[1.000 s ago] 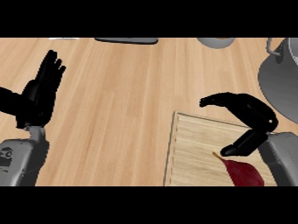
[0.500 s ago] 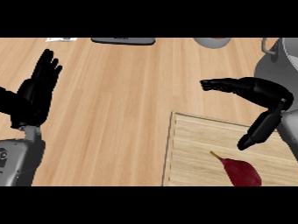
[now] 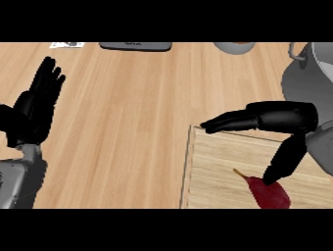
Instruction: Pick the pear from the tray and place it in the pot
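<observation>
A dark red pear (image 3: pixel 272 195) with a short stem lies on the pale wooden tray (image 3: pixel 213 166) near the view's lower right edge. My right hand (image 3: pixel 285 116) hovers over the tray's far part, open, its fingers stretched out to the left. Its thumb (image 3: pixel 283 159) points down, and the tip meets the pear's upper end. The grey pot (image 3: pixel 320 78) stands at the right edge, beyond the tray and partly cut off. At the left, my left hand (image 3: pixel 31 110) rests open with its fingers up.
At the counter's far edge lie a dark flat slab (image 3: pixel 135 45), a grey round vessel (image 3: pixel 234 47) and a small white card (image 3: pixel 66 45). Bare wooden counter (image 3: pixel 133 112) stretches between the two hands.
My right hand straightened its curled fingers, rose toward the pot, then came back down over the tray with its thumb at the pear. The pear and left hand have not moved.
</observation>
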`<action>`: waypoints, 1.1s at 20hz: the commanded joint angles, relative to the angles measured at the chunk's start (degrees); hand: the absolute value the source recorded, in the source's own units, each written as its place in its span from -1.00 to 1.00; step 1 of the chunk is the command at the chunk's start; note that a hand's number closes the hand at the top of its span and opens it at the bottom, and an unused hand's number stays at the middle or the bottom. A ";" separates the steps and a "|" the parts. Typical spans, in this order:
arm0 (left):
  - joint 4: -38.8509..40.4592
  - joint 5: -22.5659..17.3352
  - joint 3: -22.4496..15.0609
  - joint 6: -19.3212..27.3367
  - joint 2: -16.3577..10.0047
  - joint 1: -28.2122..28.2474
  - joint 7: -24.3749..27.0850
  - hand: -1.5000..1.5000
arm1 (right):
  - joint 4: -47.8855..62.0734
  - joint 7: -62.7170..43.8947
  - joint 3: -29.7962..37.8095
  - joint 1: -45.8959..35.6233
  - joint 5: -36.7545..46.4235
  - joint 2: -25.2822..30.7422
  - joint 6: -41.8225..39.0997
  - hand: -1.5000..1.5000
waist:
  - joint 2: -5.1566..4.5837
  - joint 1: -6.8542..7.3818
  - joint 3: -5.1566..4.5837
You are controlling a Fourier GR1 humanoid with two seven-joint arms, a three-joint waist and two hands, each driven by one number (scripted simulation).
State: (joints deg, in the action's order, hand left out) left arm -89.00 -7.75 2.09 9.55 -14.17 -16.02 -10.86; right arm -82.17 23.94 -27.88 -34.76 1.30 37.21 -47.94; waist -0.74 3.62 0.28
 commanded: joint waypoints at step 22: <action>-2.48 -0.04 2.72 -0.58 -1.92 0.71 -3.13 0.00 | 14.63 31.28 -26.24 -2.06 21.48 3.78 17.50 -1.00 | 0.31 -2.30 -0.24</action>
State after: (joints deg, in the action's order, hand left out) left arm -92.37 -7.47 3.71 9.48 -15.01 -13.32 -12.98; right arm -72.11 46.69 -52.20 -35.91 21.37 44.33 -25.26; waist -0.37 1.56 -0.01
